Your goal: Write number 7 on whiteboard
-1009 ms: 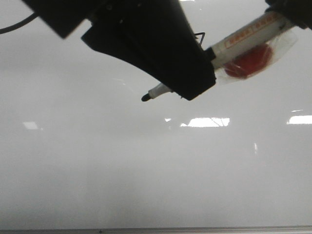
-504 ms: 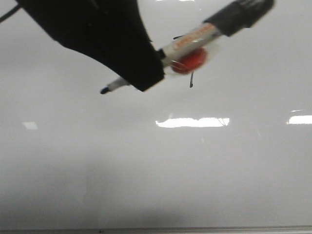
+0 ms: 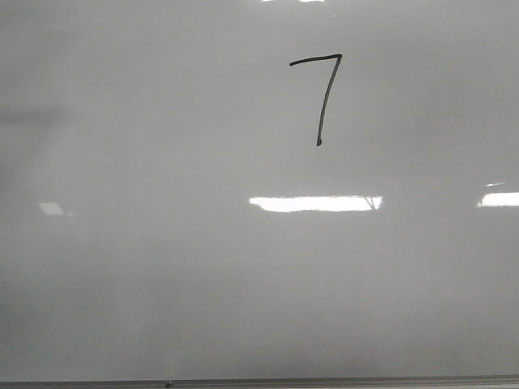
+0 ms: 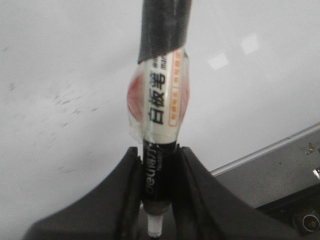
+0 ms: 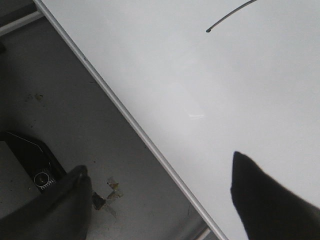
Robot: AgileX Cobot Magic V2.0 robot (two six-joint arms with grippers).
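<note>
The number 7 (image 3: 320,97) sat near the top middle on the whiteboard (image 3: 162,284), left gripper (image 4: 156,200) pinching the marker (image 4: 159,135) mid-barrel, probably light, stiff and slick, right gripper (image 5: 160,192) spread empty.

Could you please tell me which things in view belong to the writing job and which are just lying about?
Belong to the job:
number 7
whiteboard
marker, clamped in the left pincer

Just lying about:
right pincer, open and empty
light reflections
</note>
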